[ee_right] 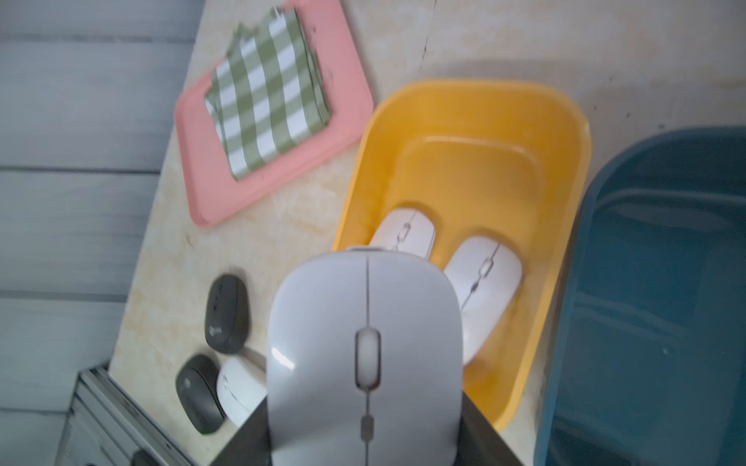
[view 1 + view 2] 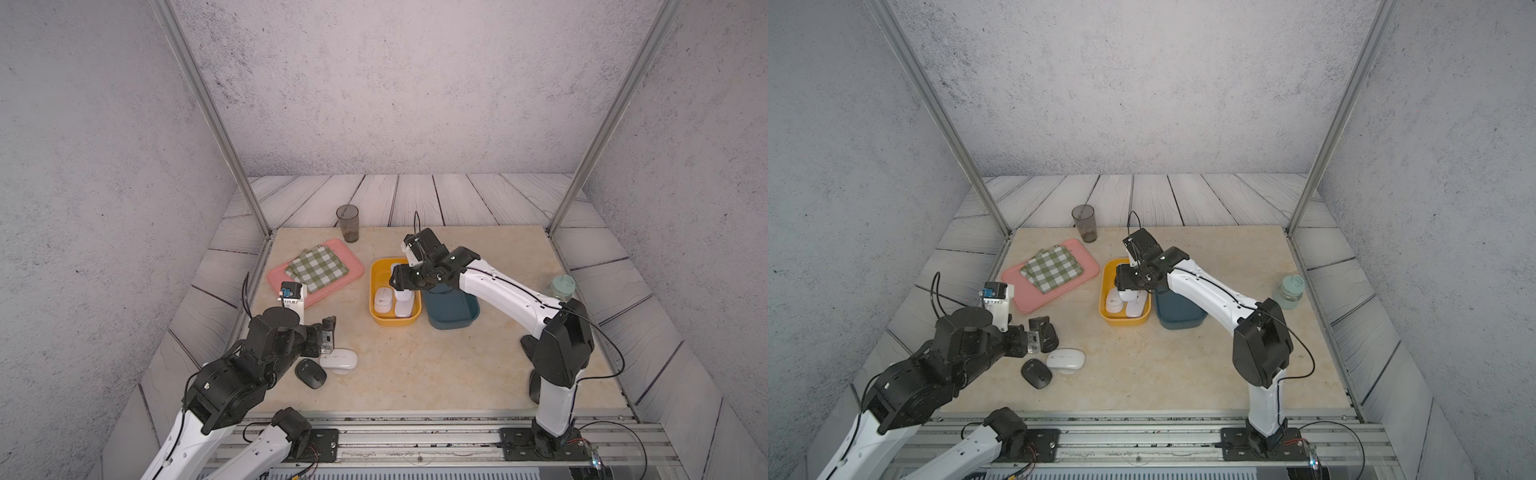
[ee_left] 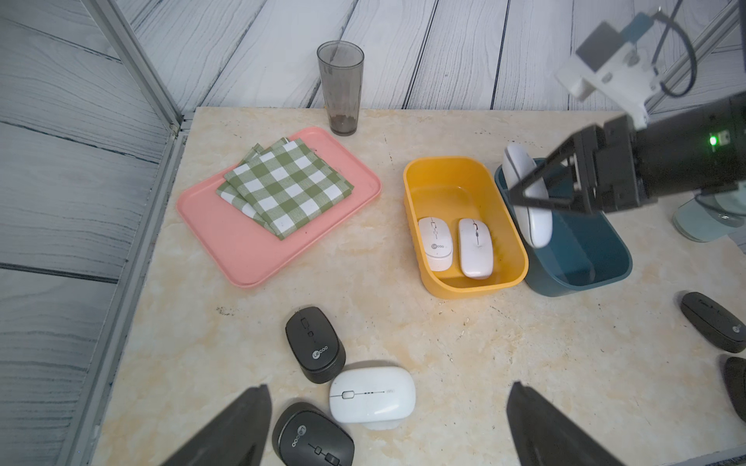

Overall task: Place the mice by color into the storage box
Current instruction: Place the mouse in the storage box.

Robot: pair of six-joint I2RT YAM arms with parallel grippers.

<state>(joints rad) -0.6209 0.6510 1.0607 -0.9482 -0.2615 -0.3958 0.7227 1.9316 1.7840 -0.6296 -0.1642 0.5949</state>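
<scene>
Currently a white mouse [image 1: 365,355] is clamped by its flanks in the right tool [image 3: 524,197], whose jaws stand part-closed on it. It hangs steeply on end over the yellow box [image 3: 474,287], near the side next to the blue box [image 3: 581,282]. The side grip leaves the mouse's underside clear, which suits lowering it into a walled box.

Two white mice [image 3: 435,244] [image 3: 475,248] lie flat side by side at the near end of the yellow box, so that box evidently serves for white. The far end of its floor is bare and is the likelier spot for release. No mouse shows in the blue box, presumably meant for black.

On the worktop [image 2: 415,374] one loose white mouse [image 3: 372,394] lies between two black mice [image 3: 315,343] [image 3: 313,437], close to both. Two more black mice [image 3: 712,322] [image 3: 734,387] lie well apart from that cluster.

The left tool [image 2: 1038,332] hovers above the cluster, jaws wide and empty, judged ready for a next pick.

Risk noted: the upright mouse may land on the two below
</scene>
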